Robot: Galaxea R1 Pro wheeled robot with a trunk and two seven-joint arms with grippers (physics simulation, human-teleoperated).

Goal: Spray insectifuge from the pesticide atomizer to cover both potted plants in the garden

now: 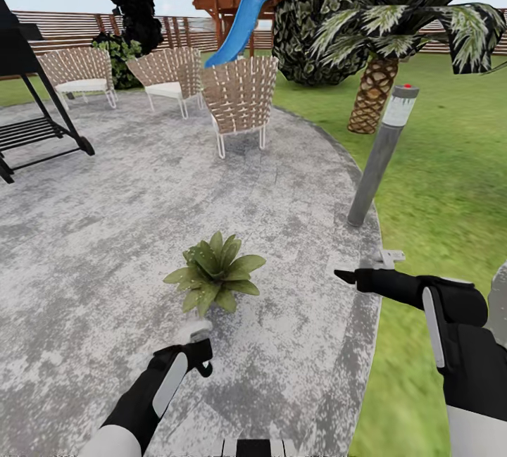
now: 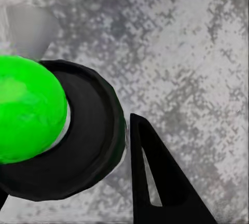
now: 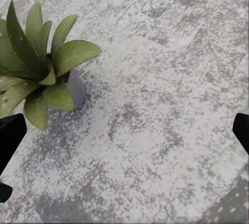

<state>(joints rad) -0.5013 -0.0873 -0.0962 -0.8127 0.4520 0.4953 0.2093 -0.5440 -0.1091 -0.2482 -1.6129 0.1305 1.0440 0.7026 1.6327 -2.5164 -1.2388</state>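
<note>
One potted plant (image 1: 215, 274), a low rosette of broad green leaves, sits on the grey stone patio (image 1: 105, 246); the right wrist view shows this potted plant (image 3: 36, 68) with a few pale specks on its leaves. Just in front of it my left gripper (image 1: 199, 353) is shut on the pesticide atomizer (image 1: 192, 332), whose whitish head points toward the leaves. Close up, the atomizer (image 2: 26, 110) looks like a bright green round shape in a dark ring beside one of my fingers (image 2: 155, 182). My right gripper (image 1: 347, 276) hovers open to the plant's right, empty, with its black fingers (image 3: 10, 136) far apart.
A tall grey post with a red top (image 1: 382, 161) leans at the patio's right edge, with lawn (image 1: 451, 182) beyond it. A palm (image 1: 373, 91), woven chairs (image 1: 239, 101), a dark barbecue grill (image 1: 42, 126), a blue slide and the slatted fence stand farther back.
</note>
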